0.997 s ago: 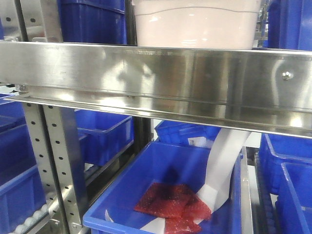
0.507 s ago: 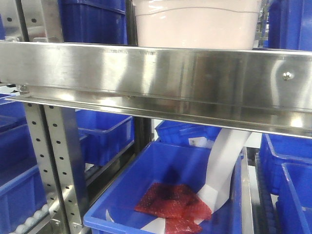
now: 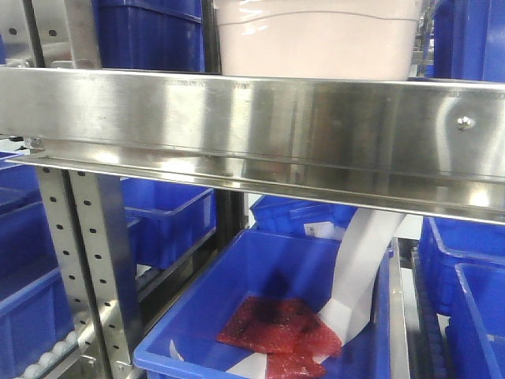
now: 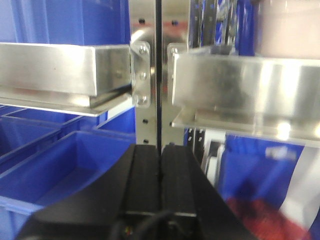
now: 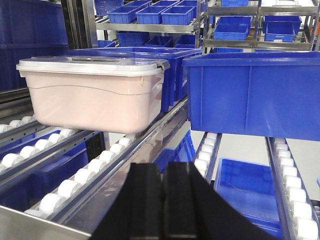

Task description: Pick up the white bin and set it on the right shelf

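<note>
Holding both grippers, left [image 4: 161, 167] and right [image 5: 164, 192], pressed together and empty | white bin [image 5: 92, 95] is sitting on the shelf rollers [image 5: 102, 165] | nothing is differing from before

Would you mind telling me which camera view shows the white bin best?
The right wrist view: the white bin appears whole, lid on, resting on the rack's white rollers. The front view shows only part of its side above the steel rail. The left wrist view catches just a blurred pale patch at the top right.
</note>
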Robot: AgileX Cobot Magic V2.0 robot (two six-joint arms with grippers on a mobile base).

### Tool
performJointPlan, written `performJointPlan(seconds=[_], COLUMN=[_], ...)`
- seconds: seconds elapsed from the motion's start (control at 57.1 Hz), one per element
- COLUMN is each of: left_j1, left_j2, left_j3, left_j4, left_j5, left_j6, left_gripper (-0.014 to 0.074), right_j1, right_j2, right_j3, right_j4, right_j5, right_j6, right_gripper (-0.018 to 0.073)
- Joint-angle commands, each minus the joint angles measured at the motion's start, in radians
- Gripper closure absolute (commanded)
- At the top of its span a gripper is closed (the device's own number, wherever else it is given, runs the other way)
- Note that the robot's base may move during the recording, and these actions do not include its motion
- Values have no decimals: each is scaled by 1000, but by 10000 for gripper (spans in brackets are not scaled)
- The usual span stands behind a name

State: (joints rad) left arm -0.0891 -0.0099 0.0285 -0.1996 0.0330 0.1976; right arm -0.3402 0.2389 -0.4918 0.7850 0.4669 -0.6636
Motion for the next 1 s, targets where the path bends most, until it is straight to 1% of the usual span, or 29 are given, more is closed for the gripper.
performJointPlan(seconds=[0.0,0.91,0.98], left_j1=[1,1,1], left_j2=[-11,-11,-11], left_j3=[8,8,8], left_j4=[1,1,1], left_j5=[-106,-106,-106], left_j6=[-42,-42,-42], left_gripper=[713,713,713], right_j1=[-6,-6,-7], right_j2=[9,9,10], right_j3=[-32,-32,-31], right_j4=[30,30,28], right_j5=[-68,-68,-83], right_j6=[0,0,0], right_gripper=[482,482,482])
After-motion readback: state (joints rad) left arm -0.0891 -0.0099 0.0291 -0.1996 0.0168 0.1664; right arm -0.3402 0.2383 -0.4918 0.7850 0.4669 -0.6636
